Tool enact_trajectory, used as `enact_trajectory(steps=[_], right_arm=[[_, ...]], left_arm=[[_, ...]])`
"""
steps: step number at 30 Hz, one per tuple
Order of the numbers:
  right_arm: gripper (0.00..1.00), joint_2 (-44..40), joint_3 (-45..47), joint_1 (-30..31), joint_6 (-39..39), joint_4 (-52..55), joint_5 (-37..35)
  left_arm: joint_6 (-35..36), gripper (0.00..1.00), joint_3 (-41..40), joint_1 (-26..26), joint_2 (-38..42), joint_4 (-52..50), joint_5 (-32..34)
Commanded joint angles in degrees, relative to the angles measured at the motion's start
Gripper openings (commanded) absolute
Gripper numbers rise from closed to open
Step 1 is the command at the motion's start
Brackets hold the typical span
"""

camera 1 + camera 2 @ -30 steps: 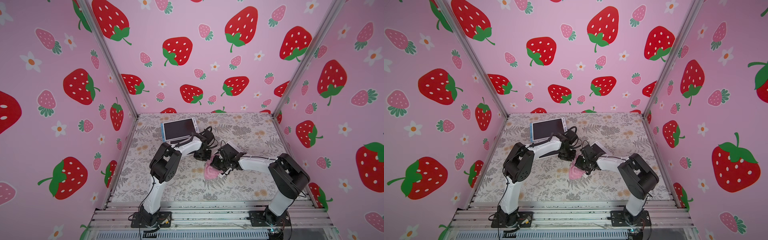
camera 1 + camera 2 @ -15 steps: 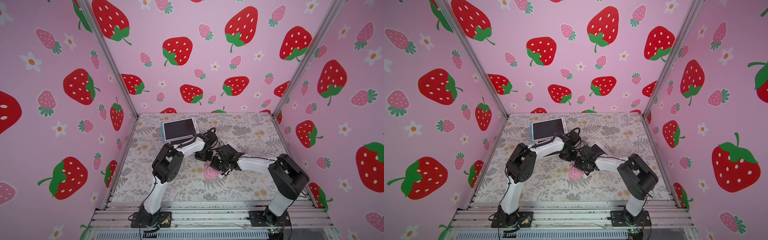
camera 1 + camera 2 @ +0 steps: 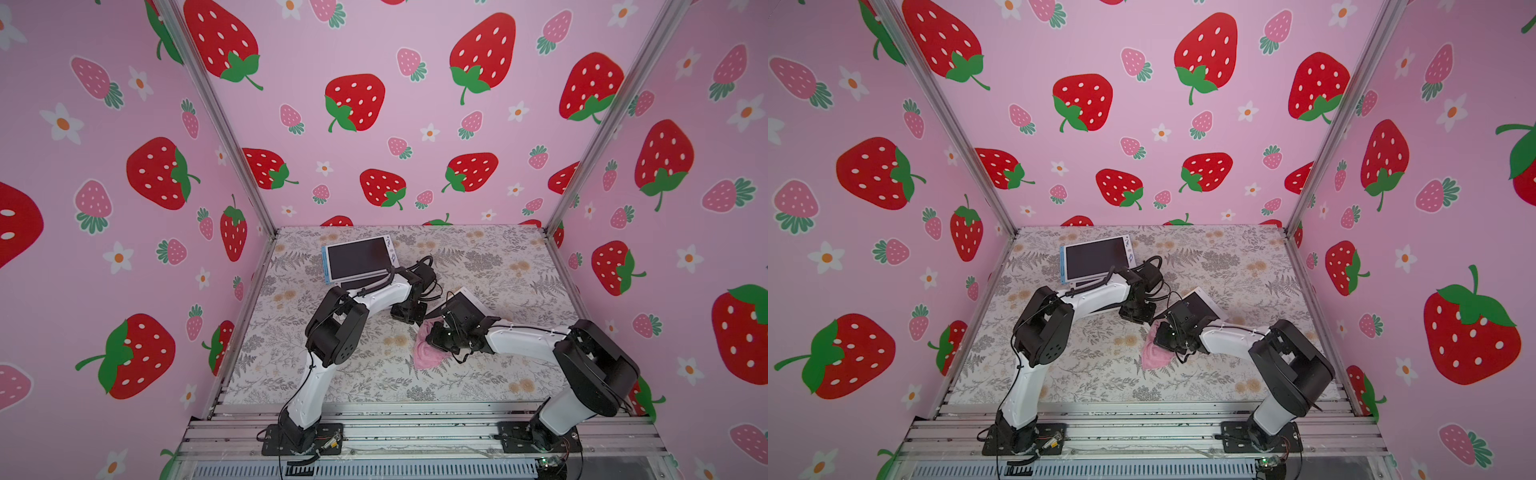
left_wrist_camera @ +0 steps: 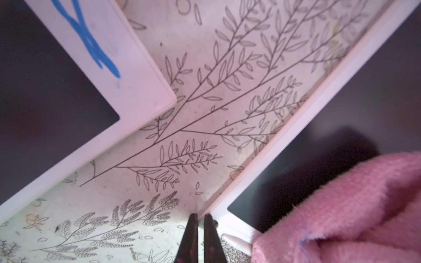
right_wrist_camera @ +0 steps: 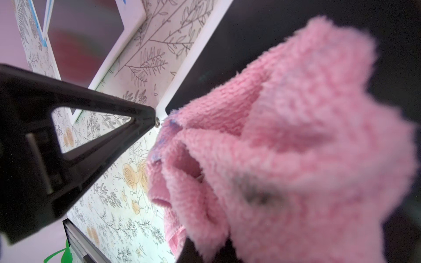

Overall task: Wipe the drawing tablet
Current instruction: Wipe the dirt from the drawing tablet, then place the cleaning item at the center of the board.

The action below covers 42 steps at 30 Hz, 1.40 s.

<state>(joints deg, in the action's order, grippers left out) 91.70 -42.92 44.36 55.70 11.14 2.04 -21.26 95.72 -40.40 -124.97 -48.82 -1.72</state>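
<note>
Item: white-framed, dark-screened drawing tablet (image 4: 319, 141), mid-table, flat. Judged light, rigid, slick, scratch-prone; steady by frame corner. Left gripper (image 4: 201, 216) closed, empty, there. Right gripper (image 3: 434, 334) clamps fluffy pink cloth (image 5: 296, 136) on screen.

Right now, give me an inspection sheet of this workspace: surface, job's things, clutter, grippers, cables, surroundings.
Surface: floral table cover, no spills seen.
Job's things: tablet near the middle, dark screen; pink cloth bunched over one corner of it.
Clutter: second tablet at the back, blue scribble on its white frame.
Grippers: left gripper fingers shut, tips at the tablet's corner, holding nothing; right gripper shut on the pink cloth.
Cables: black cable looped at the left wrist.
Surroundings: strawberry-print walls; metal rails in front.
</note>
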Motion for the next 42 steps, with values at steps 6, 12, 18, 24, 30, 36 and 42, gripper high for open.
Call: enact_trajectory(steps=[6,12,18,24,30,36,42], right_arm=[[0.00,-2.4,6.2,0.3,1.2,22.4,-2.5],[0.00,-11.8,7.4,-3.2,6.6,33.4,-6.5],[0.00,-18.6,7.4,-13.6,12.3,41.6,-7.8],[0.06,-19.6,1.6,-20.9,8.0,40.1,-10.2],[0.44,-15.3,-6.7,-33.8,-3.2,39.2,-8.2],[0.66,-8.3,-18.5,-40.6,-15.6,37.7,-4.0],[0.83,5.7,-28.6,-42.2,-25.6,34.0,8.0]], left_arm=[[-0.2,0.07,-1.9,-0.3,-6.3,-5.2,0.9],[-0.3,0.07,-1.5,-0.3,-6.1,-5.4,1.1],[0.2,0.07,0.9,-0.3,-6.4,-6.8,1.8],[0.0,0.16,7.3,0.2,-5.4,-9.8,3.1],[-5.6,0.41,10.1,1.7,0.5,-9.7,0.5],[-22.8,0.51,-5.9,3.0,11.7,5.0,-18.8],[-37.4,0.55,-17.9,1.9,15.3,16.4,-23.2]])
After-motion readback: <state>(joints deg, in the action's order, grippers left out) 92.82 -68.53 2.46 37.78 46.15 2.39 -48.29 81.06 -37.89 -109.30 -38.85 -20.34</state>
